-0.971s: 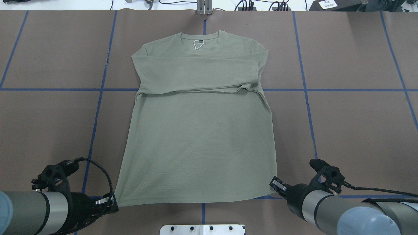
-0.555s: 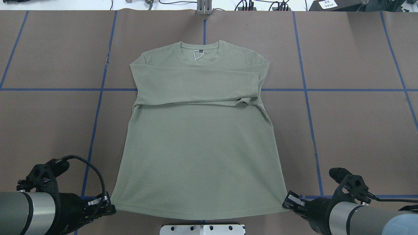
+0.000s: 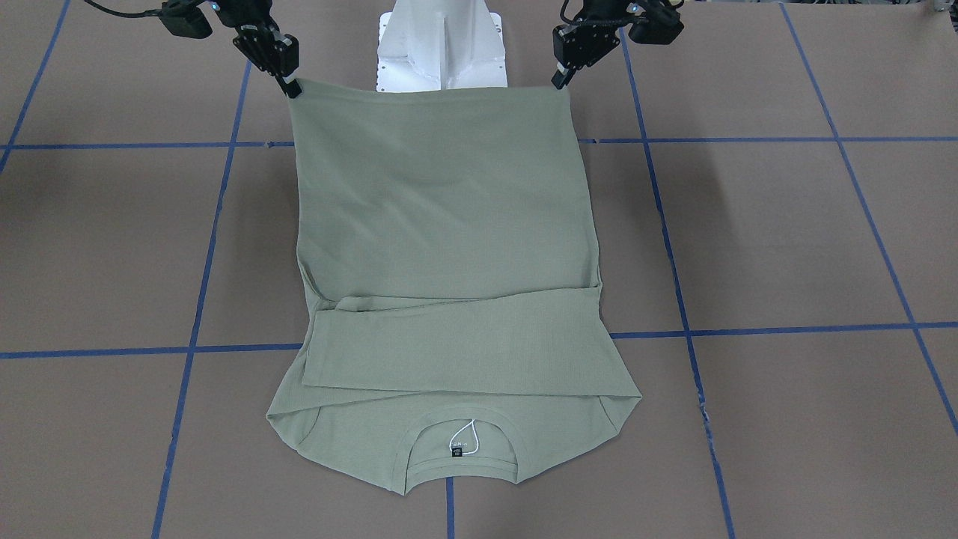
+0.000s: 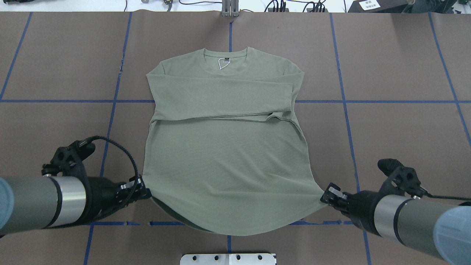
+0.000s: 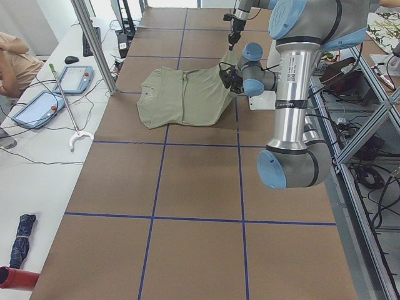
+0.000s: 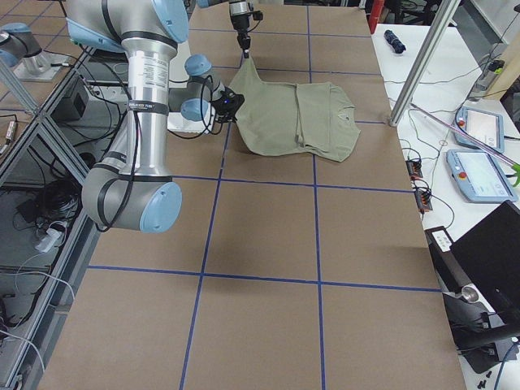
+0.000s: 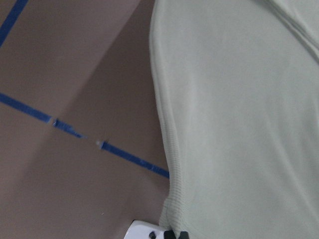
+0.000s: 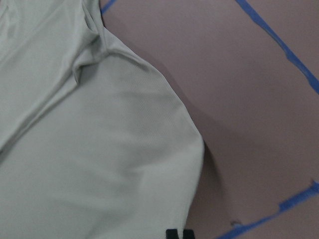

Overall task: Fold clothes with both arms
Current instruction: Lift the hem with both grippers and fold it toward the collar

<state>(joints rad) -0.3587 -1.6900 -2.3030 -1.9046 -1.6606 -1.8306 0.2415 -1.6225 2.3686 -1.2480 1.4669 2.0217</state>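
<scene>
Already both sleeves lie folded across the chest of the sage-green long-sleeved shirt, which sits mid-surface, collar toward the far edge. Its hem corners are lifted, clamped by the left fingers and right fingers. I judge the hem-to-collar fold remains. Both wrist views cut off the fingertips.

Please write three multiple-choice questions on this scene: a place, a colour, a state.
1. The sleeves of the shirt lie: A) folded across its chest B) spread out sideways C) tucked underneath
2. The tape lines are: A) red B) blue C) yellow
3. The corners of the hem are: A) flat B) rolled up C) held up in shut jaws

A: they cross the chest. B: they look blue. C: left gripper and right gripper each pinch a raised corner.
</scene>
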